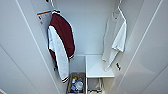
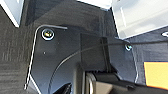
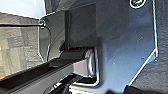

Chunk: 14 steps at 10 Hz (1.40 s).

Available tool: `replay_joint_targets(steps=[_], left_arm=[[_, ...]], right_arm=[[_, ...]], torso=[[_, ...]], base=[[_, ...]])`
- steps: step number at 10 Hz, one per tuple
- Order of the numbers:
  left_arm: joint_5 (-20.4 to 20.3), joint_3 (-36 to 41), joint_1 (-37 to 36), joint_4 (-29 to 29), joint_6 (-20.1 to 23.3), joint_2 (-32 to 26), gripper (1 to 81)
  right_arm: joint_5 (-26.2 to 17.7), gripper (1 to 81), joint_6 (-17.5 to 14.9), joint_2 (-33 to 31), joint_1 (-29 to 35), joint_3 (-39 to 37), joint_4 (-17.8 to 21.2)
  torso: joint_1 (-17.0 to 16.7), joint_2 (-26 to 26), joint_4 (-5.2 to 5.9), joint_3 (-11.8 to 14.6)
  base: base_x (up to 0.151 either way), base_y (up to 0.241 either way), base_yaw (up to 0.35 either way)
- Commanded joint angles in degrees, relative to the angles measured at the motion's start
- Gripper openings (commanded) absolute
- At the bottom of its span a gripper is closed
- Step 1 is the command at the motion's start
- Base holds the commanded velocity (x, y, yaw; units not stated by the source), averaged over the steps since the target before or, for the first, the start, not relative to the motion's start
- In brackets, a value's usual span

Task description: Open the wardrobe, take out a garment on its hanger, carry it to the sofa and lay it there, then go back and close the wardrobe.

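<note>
A: Where is the garment [image 1: 115,40]?

B: On its hanger [image 1: 119,9] at the right inside the open wardrobe [image 1: 87,27], hanging lengthwise downward above a white shelf [image 1: 96,66]. The maroon jacket [image 1: 61,45] hangs at the left.

A: Which arm is nearer?

B: I judge the right one, as the garment lies on that side.

A: And each end effector?

B: I cannot tell whether either is open or closed, or holds anything.

Open gap between maroon jacket [image 1: 61,42] and white garment [image 1: 115,37], above shelf [image 1: 96,68].
</note>
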Motion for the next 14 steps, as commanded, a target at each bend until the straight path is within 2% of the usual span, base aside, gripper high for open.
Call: replay_joint_targets(steps=[1,2,3,5,6,7,8,9,10,11,12,14], left_arm=[[14.8,-1.2,1.8,3.0,-0.4,1.3,81.1],[20.6,-2.7,1.8,2.2,-1.1,2.6,81.1],[23.5,-4.8,1.8,-1.3,-1.5,3.9,81.1],[23.2,-6.2,2.0,-3.3,-1.1,4.0,81.1],[22.6,-5.9,2.0,-2.6,-0.7,3.4,81.1],[21.7,-5.9,1.9,-2.6,-0.1,3.3,81.1],[21.1,-5.9,1.8,-3.8,3.4,3.3,81.1],[20.5,-6.3,1.3,-8.3,8.0,3.4,81.1],[19.5,-6.3,0.9,-14.3,13.7,3.4,81.1],[16.9,-6.1,1.1,-18.6,19.5,3.4,81.1],[14.1,-6.4,1.0,-19.0,20.2,4.4,81.1],[13.7,-10.8,0.3,-19.0,20.5,6.7,81.1]], right_arm=[[-2.0,81.1,0.2,4.6,-2.4,-7.9,0.4],[-2.4,81.1,0.2,4.9,-2.7,-8.8,0.4],[-2.8,81.1,0.2,5.3,-3.3,-9.1,0.3],[-2.6,81.1,-0.5,5.6,-3.4,-11.1,-0.4],[-2.6,81.1,-3.1,5.6,-3.5,-11.3,0.4],[-2.4,81.1,-7.2,5.7,-3.4,-11.5,2.6],[-2.2,81.1,-15.9,5.6,-3.2,-11.9,10.5],[-2.0,81.1,-27.5,5.6,-3.1,-13.2,21.5],[-1.4,81.1,-36.7,5.6,-3.0,-14.2,30.2],[-0.3,81.1,-42.8,5.6,-3.1,-15.1,37.2],[0.0,81.1,-43.7,5.8,-2.9,-16.1,40.6],[-0.2,81.1,-44.2,6.9,-2.4,-17.8,40.3]], torso=[[0.0,0.0,0.00,0.0],[0.0,0.0,0.00,0.0],[0.0,0.0,0.00,0.0],[-0.1,0.0,0.00,0.0],[-0.1,0.0,0.00,0.0],[-0.1,-0.1,0.00,0.1],[-0.1,-0.1,0.00,0.1],[-0.1,-0.1,0.00,0.1],[-0.1,-0.1,0.00,0.1],[-0.1,-0.1,0.00,0.1],[-0.1,-0.1,0.00,0.1],[-0.1,-0.1,0.00,0.1]], base=[[0.000,0.000,0.000],[0.000,0.000,0.000],[0.000,0.000,0.000],[0.000,0.000,0.000],[0.000,0.000,0.000],[0.000,0.000,0.000],[0.000,0.000,0.000],[0.000,0.000,0.000],[0.000,0.000,0.000],[0.000,0.000,0.000],[0.000,0.000,0.000],[0.000,0.000,0.000]])
